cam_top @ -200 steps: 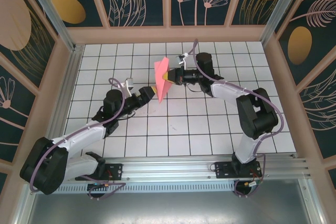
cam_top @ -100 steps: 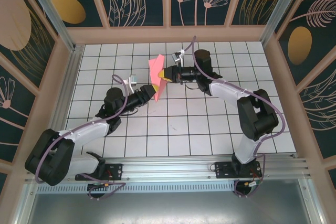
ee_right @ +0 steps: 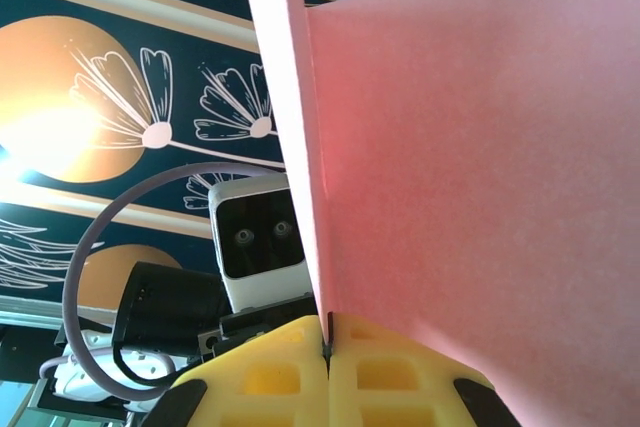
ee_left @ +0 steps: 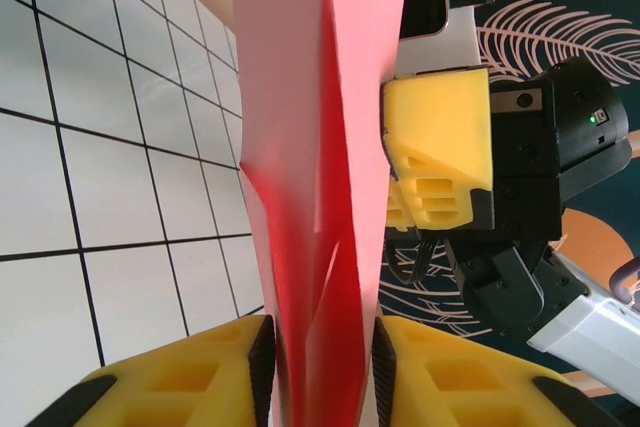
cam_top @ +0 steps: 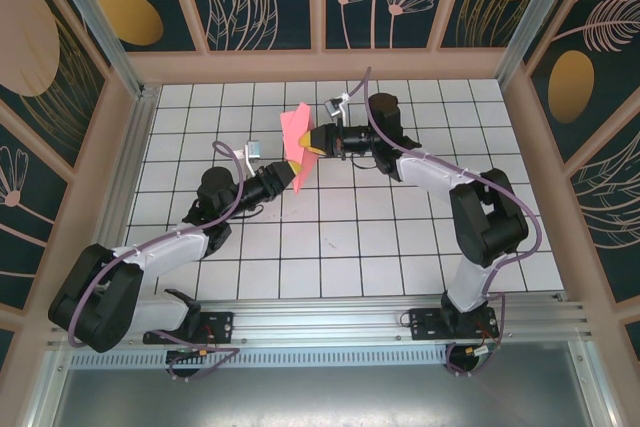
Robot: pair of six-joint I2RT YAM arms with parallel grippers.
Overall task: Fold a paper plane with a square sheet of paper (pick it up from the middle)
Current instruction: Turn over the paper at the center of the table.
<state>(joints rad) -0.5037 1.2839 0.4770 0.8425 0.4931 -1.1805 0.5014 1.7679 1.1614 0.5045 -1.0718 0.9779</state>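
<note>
The square sheet of paper (cam_top: pixel 297 139), salmon-pink, is folded into a slim pointed shape and held upright above the tiles at mid-table. My right gripper (cam_top: pixel 316 140) is shut on its upper edge. In the right wrist view the yellow pads meet at the right gripper (ee_right: pixel 327 347) with the paper (ee_right: pixel 470 167) pinched in the seam. My left gripper (cam_top: pixel 289 175) holds the lower tip. In the left wrist view the left gripper (ee_left: pixel 322 372) has both pads against the splayed layers of the paper (ee_left: pixel 320 147). The right gripper's fingers (ee_left: pixel 437 142) show just beyond.
White tiled floor (cam_top: pixel 380 237) lies below both arms. Patterned walls (cam_top: pixel 250 7) enclose the back and sides. A metal rail (cam_top: pixel 330 319) with both arm bases runs along the near edge. The left arm's wrist camera (ee_right: pixel 258 237) faces the right gripper closely.
The left jaws have closed from wide open onto the paper's lower end. The right gripper and the paper have shifted slightly left and away.
</note>
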